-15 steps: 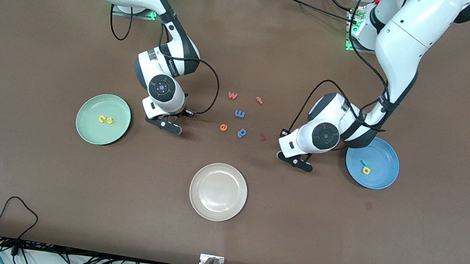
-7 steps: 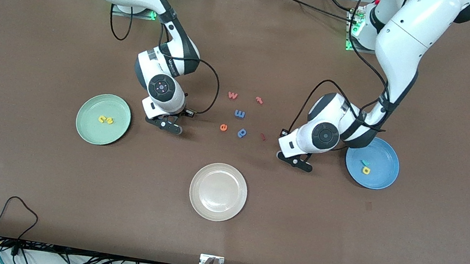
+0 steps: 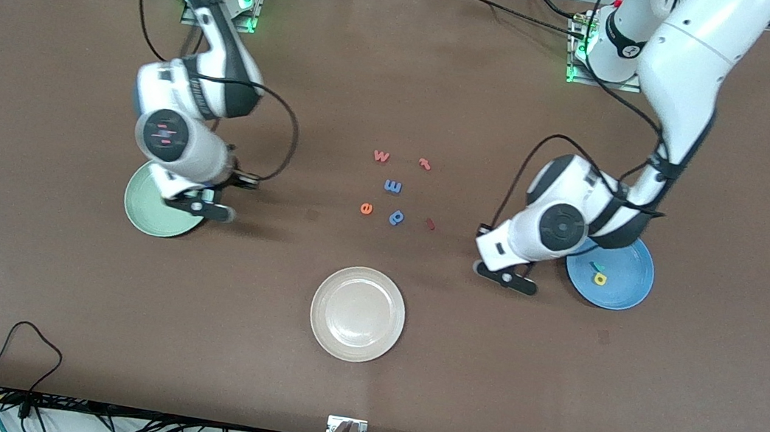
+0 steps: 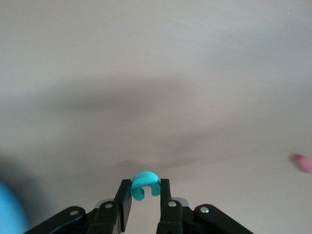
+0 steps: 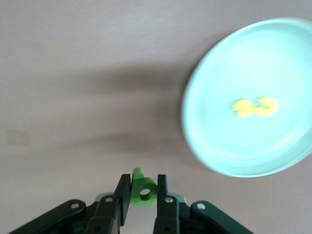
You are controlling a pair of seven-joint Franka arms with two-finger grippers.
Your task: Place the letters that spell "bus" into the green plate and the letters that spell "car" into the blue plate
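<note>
Teal "c" [image 4: 145,185] pinched in left tool [image 4: 145,204]; plate apparently beside.

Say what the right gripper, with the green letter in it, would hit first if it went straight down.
Probably bare table: the right gripper, shut on the green letter, looks just short of the green plate's rim.

we see a cream plate [image 3: 357,314] nearest the camera, and loose letters [image 3: 393,187] mid-table farther back.
</note>
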